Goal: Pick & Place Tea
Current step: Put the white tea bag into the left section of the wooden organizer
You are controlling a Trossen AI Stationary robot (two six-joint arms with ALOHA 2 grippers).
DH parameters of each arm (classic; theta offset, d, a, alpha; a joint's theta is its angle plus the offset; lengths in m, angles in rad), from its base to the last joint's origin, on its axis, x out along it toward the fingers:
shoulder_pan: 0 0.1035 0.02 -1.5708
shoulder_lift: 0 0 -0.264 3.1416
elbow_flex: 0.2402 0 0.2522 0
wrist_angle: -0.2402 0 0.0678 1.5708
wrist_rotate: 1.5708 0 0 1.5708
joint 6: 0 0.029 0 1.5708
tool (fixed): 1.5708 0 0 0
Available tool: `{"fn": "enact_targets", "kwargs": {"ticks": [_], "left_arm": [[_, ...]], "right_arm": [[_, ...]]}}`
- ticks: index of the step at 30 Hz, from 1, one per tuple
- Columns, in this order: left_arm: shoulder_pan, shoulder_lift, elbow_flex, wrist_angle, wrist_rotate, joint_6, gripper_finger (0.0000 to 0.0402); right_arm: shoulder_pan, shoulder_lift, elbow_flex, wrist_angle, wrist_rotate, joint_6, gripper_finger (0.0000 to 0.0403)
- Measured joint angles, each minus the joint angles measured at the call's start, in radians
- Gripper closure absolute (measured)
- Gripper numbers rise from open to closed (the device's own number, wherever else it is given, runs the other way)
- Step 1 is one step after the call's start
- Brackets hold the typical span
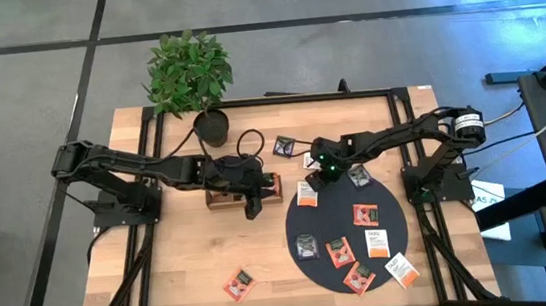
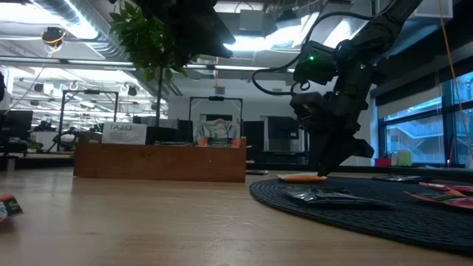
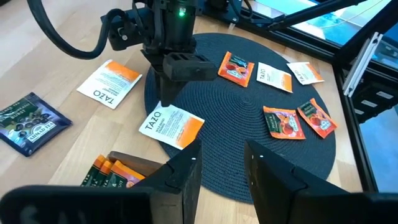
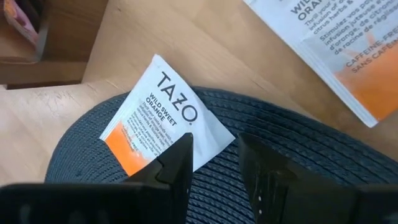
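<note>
The right gripper (image 1: pixel 327 175) hangs low over the left rim of the round black mat (image 1: pixel 364 265), its fingers (image 4: pixel 177 163) set a narrow way apart with nothing between them, right at the corner of a white sachet with orange print (image 4: pixel 163 121) that lies half on the mat's rim and half on the bare wood. To take it well, I judge the fingers should straddle that thin edge where it overhangs the rim and close on one corner, since the sachet lies flat and offers little else; from table height it is hard to tell whether the tips already touch it. The left gripper (image 1: pixel 252 208) waits high above the right part of the wooden tray (image 1: pixel 219 200) near the middle of the table, jaws narrowly parted and empty. The tea is scattered: red-orange sachets (image 1: pixel 341 251) and more white ones toward the mat's near edge, a dark one (image 1: pixel 307 246) on its left part, another dark one (image 1: pixel 283 146) toward the far edge of the table, one red one (image 1: pixel 237 283) alone near the front edge. The sachets look like smooth, slightly crinkled paper squares; the mat is ribbed woven cord, the table pale planked wood.
</note>
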Motion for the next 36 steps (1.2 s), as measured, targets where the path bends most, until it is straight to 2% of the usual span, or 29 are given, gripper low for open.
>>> {"fn": "enact_targets", "kwargs": {"ticks": [15, 20, 29, 36], "left_arm": [[0.0, 0.0, 0.0, 0.0, -0.002, 0.0, 0.0288], [0.0, 0.0, 0.0, 0.0, -0.002, 0.0, 0.0288], [0.0, 0.0, 0.0, 0.0, -0.002, 0.008, 0.0288], [0.0, 0.0, 0.0, -0.017, 0.012, 0.009, 0.0288]], "right_arm": [[0.001, 0.048, 0.002, 0.046, -0.051, 0.013, 0.0274], [0.001, 0.068, 0.0, 0.144, -0.106, 0.0, 0.0274], [-0.005, 0.068, -0.001, 0.146, -0.176, 0.001, 0.0274], [0.008, 0.086, -0.001, 0.18, -0.178, 0.048, 0.0274]]}}
